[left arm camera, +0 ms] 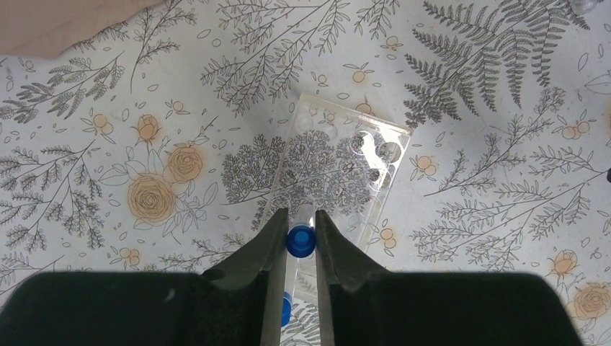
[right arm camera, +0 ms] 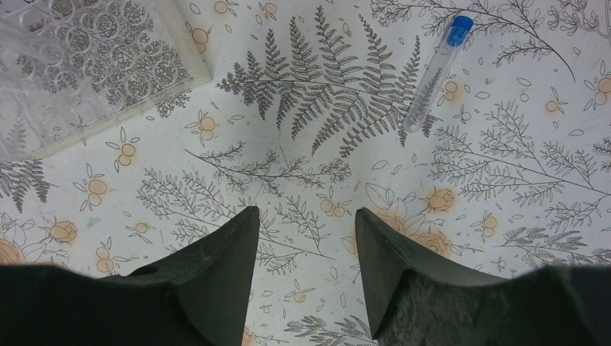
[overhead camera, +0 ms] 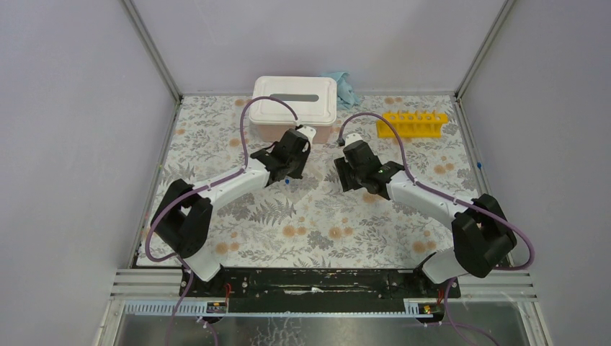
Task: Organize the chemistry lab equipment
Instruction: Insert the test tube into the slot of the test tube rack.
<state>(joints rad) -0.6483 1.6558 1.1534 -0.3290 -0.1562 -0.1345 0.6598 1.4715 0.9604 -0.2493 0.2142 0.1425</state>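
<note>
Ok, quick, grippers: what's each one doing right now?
Left gripper: closed on a blue-capped tube.
Right gripper: open, holding nothing.

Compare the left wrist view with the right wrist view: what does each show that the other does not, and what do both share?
Only the left wrist: the left end effector shut on a blue-capped tube. Only the right wrist: the open right end effector and a loose tube lying flat. Both: the clear holed rack and the floral tablecloth.
</note>
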